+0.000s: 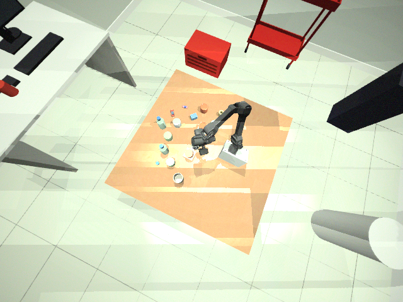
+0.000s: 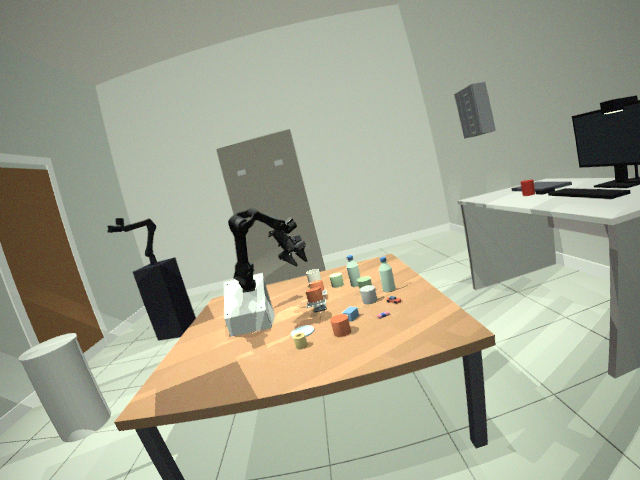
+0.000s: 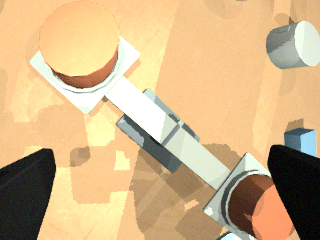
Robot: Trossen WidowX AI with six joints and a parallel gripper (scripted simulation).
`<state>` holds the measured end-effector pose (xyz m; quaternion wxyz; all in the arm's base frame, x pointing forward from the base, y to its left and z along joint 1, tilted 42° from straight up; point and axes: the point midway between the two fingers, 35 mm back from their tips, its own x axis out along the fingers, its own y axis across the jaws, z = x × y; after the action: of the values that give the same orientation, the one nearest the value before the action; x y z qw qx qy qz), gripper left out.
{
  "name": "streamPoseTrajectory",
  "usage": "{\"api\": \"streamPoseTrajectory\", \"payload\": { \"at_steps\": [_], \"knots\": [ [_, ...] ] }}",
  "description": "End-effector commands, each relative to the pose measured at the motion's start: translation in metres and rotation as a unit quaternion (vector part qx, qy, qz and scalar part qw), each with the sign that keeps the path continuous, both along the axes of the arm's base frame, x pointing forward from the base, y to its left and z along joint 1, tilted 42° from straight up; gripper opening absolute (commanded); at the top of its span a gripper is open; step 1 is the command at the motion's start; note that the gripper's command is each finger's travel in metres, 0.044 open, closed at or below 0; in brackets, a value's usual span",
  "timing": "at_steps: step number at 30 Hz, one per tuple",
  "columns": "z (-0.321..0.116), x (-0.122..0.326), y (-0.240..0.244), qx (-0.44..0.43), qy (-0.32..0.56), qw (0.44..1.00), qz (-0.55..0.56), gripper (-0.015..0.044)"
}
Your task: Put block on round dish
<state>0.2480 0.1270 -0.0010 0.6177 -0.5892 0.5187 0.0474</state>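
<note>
Orange-brown round cups [image 1: 188, 153] [image 2: 314, 295] [image 3: 79, 40] stand both on ends of grey-white balance [image 2: 318, 305] [image 3: 150, 120]; block not visible. Black jaws [image 1: 199, 149] [image 2: 298, 258] spread, empty, above balance. Lifting cup, placing block on white round dish [image 2: 302, 331] beside balance, releasing, retreating: all remain.

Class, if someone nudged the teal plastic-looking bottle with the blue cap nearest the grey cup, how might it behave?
The teal bottle is tall and narrow, so might tip. Its round sides suggest rolling once down.

balance cups [image 1: 189, 154] [image 2: 314, 295] [image 3: 79, 42] 2 | balance [image 1: 184, 155] [image 2: 320, 308] [image 3: 145, 114] 1 | dish [image 2: 302, 330] [image 3: 234, 237] 1 | bottles [image 1: 160, 123] [image 2: 387, 277] 2 | toy cars [image 1: 172, 112] [image 2: 393, 299] perhaps 2
</note>
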Motion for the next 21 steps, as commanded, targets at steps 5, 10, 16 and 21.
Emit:
{"api": "streamPoseTrajectory", "payload": {
  "at_steps": [5,10,16,21],
  "knots": [
    [-0.03,0.019,0.003,-0.055,0.113,0.991,0.045,0.044],
    [-0.05,0.031,0.003,-0.082,0.183,0.977,0.077,0.044],
    [-0.077,0.044,0.0,-0.105,0.267,0.951,0.116,0.044],
    [-0.102,0.053,-0.003,-0.118,0.335,0.923,0.15,0.044]
  ]
}}
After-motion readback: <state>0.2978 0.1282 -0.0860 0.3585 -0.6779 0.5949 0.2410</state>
